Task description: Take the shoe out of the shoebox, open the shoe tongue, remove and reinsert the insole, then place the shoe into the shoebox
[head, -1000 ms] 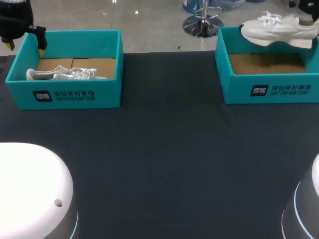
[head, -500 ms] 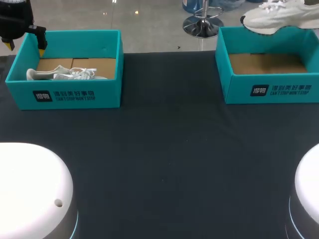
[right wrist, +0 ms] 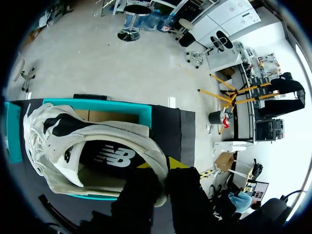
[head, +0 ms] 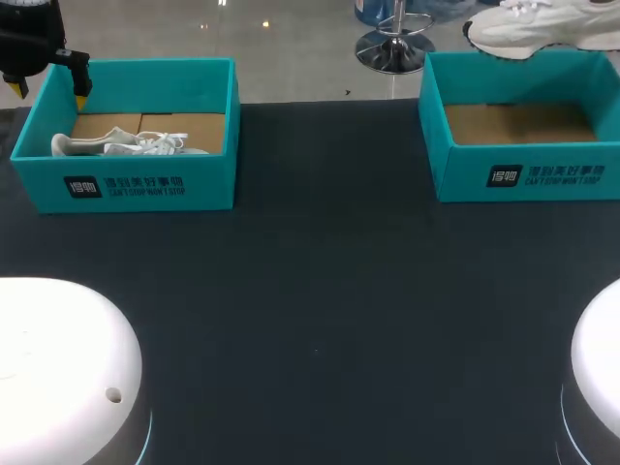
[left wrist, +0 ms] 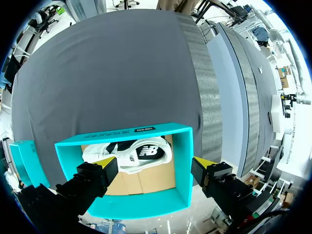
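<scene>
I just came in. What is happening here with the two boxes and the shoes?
The right gripper is shut on a white shoe at its collar and holds it in the air above the far side of the right shoebox, which shows only its cardboard floor. The left gripper hovers open over the far left corner of the left shoebox, where a second shoe lies inside. Both boxes stand on the dark table.

Robotics lab: two arms [head: 58, 368] flank a dark table [head: 320, 291].
</scene>
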Controlling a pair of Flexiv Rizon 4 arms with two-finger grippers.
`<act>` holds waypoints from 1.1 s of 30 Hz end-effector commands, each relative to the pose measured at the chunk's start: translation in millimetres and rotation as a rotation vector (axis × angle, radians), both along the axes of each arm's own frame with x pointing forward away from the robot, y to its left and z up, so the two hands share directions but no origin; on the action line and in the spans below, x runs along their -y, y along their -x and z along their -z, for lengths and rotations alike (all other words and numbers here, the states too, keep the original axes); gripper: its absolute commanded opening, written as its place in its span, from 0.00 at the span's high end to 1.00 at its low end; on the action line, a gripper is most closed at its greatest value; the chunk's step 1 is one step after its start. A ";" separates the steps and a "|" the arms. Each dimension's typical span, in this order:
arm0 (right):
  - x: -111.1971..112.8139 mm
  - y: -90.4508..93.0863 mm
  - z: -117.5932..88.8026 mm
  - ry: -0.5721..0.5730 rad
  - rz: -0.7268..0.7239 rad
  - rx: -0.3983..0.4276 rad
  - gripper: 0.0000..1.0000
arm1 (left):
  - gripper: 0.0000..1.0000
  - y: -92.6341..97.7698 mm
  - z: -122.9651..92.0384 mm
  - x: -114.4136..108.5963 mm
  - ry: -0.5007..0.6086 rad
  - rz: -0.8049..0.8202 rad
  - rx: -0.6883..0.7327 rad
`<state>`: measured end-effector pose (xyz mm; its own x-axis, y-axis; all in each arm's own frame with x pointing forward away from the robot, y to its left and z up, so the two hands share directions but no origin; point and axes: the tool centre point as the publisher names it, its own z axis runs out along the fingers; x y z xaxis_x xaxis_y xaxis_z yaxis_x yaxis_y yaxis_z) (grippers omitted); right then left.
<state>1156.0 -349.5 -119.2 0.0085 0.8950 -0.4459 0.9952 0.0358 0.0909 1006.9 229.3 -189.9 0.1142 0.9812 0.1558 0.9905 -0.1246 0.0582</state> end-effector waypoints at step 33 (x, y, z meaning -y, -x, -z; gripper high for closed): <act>-288.8 342.9 12.9 0.023 0.069 0.155 1.00 | 0.00 1.3 -0.5 -0.3 -0.001 0.001 0.002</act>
